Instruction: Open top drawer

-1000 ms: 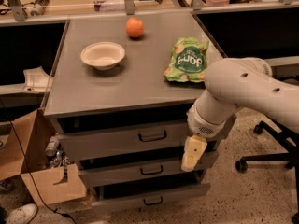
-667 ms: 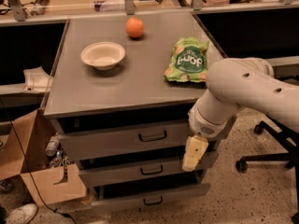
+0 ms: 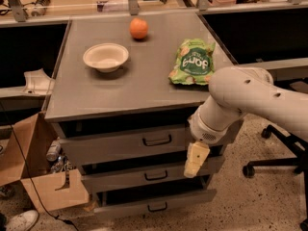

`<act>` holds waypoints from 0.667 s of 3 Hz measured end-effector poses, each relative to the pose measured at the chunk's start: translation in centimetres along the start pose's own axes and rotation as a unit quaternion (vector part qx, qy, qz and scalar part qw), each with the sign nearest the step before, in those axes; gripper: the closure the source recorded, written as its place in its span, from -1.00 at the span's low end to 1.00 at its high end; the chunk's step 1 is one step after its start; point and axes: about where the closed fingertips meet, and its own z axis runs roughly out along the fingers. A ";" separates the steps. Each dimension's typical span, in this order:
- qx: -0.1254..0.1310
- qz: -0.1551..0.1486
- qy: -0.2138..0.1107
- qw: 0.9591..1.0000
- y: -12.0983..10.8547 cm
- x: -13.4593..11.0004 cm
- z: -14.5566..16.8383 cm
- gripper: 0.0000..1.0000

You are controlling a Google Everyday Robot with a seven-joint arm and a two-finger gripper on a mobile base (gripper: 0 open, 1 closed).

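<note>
change: basically none vs 1 s ago. gripper (image 3: 196, 159) is in the same spot and the top drawer (image 3: 115, 147) front hasn't moved.
meaning: no pull happening imo. Task reads as stuck at the approach, with the grab not yet made.
gripper pos: hangs off the wrist, low and fwd of the drawer fronts. Sits about at the seam btw top drawer and mid drawer (image 3: 120, 177). It's right of the handle (image 3: 157, 140), a bit below it, and not touching.
gripper state: can't tell whether spread or closed. Holds nothing that I can see.
arm (image 3: 250, 95): big, white, comes in from the right and hides the right end of the top drawer front.
top drawer: uppermost of 3 grey fronts, directly under the worktop (image 3: 120, 97). Black bar handle mid-front. Dark gap above the front, can't tell if it's ajar.
next (guess): go left + up to handle lvl, grip the bar, pull straight out.
surface: grey, flat. bowl (image 3: 106, 57) left of centre, orange (image 3: 138, 28) at the back, green snack bag (image 3: 192, 61) on the right, just above the arm. All well apart.
room: speckled floor (image 3: 260, 206). Open cardboard box (image 3: 33, 177) to the left, cans (image 3: 53, 152) inside it. chair base (image 3: 250, 169) on the right, shoe (image 3: 19, 220) in the bottom-left corner. Desks at the back.
</note>
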 end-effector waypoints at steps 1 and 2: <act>0.006 -0.008 -0.009 1.000 -0.8 -0.5 0.0 -1.00; 0.010 -0.010 -0.015 1.000 -1.4 -1.1 0.5 -1.00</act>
